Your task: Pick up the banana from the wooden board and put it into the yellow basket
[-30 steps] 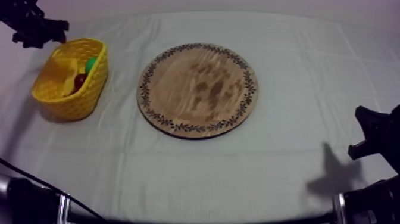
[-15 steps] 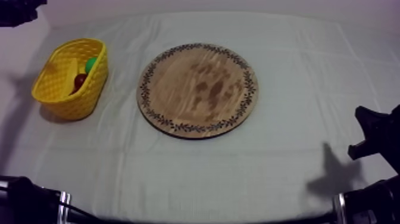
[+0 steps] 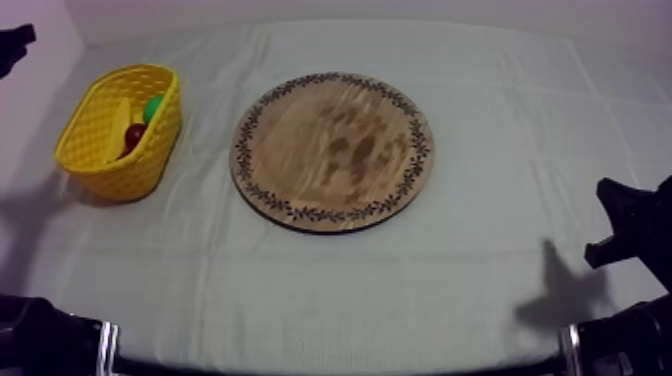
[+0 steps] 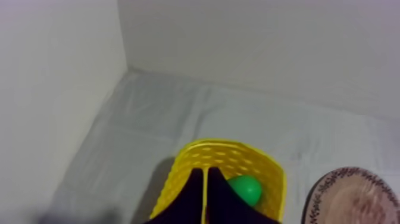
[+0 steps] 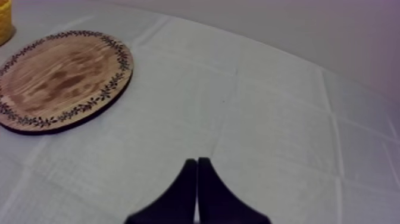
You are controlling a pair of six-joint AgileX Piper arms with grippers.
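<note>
The yellow basket (image 3: 118, 132) stands at the table's left with the banana (image 3: 110, 120) lying inside it, beside a small red fruit (image 3: 135, 133) and a green toy fruit (image 3: 152, 106). The round wooden board (image 3: 333, 150) in the middle carries nothing. My left gripper (image 4: 204, 174) hangs high, off to the left of the basket (image 4: 221, 159), fingers together as a narrow wedge, holding nothing. In the top view it is a dark shape (image 3: 14, 42) at the far left edge. My right gripper (image 5: 197, 162) is shut and rests low at the right (image 3: 612, 218).
A wall rises behind and to the left of the basket. The board's patterned rim (image 4: 357, 193) lies to the basket's right. Bare cloth stretches between the board (image 5: 59, 80) and my right gripper.
My left gripper has pulled away from over the basket toward the upper left edge and its fingers have closed. The basket's contents and the right arm have not moved.
</note>
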